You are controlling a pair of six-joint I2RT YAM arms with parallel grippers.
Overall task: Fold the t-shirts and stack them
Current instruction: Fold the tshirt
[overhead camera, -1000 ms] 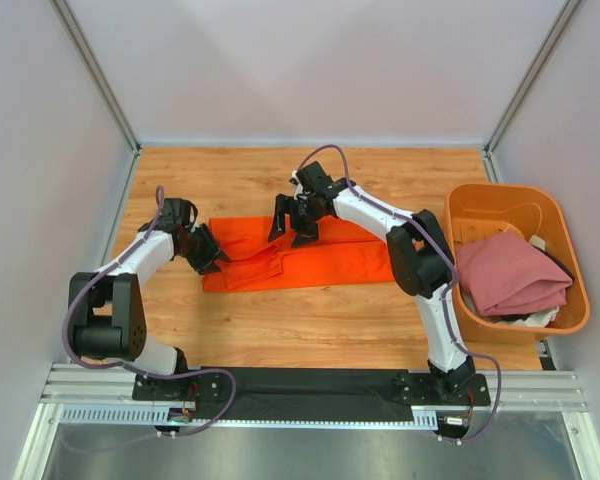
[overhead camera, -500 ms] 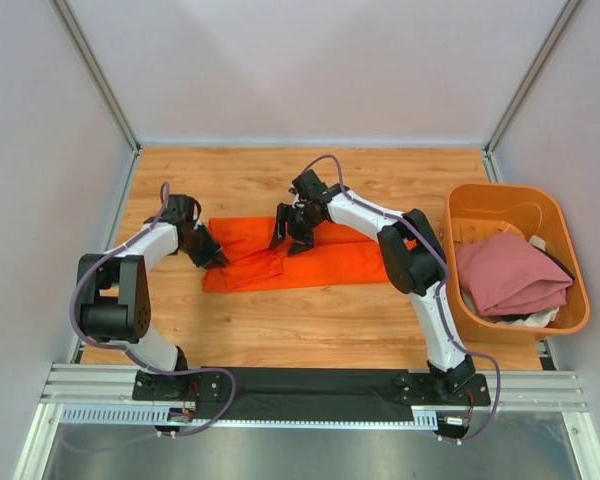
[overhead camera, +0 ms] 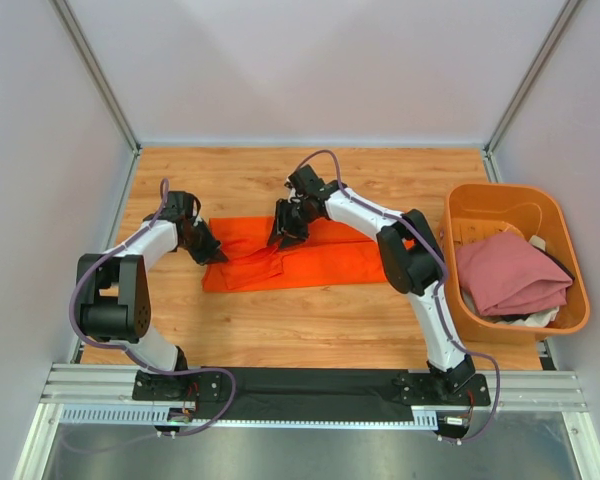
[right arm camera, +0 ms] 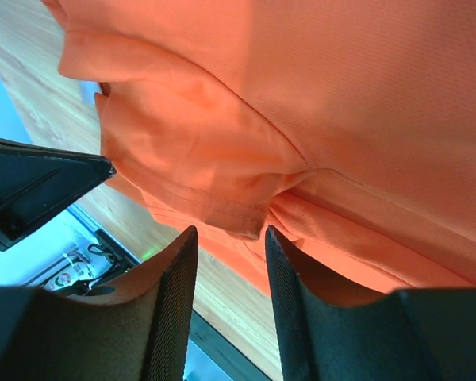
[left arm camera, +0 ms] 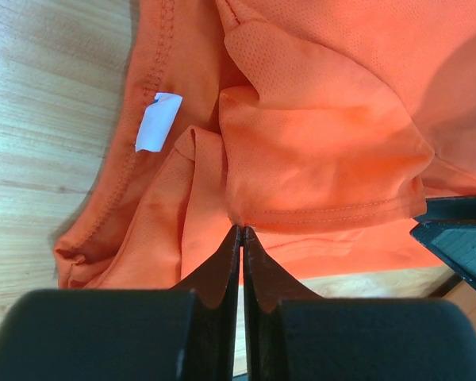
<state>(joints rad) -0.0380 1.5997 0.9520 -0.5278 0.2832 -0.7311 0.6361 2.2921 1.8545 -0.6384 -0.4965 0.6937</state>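
The bright orange t-shirt lies folded lengthwise on the wooden table, with a white label at its collar. My left gripper is at the shirt's left end; in the left wrist view it is shut, its tips pinching a fold of orange cloth at a sleeve hem. My right gripper is low over the shirt's upper middle. In the right wrist view it is open, with a corner of the orange sleeve hanging between the fingers. A dusty pink t-shirt lies folded in the tub.
A rigid orange plastic tub stands at the table's right edge with the pink shirt and other items in it. Grey walls close in the table on three sides. The two grippers are close together over the shirt's left half.
The left jaws have closed onto the orange cloth. The right jaws have narrowed around the sleeve corner, and the right gripper has moved slightly left.
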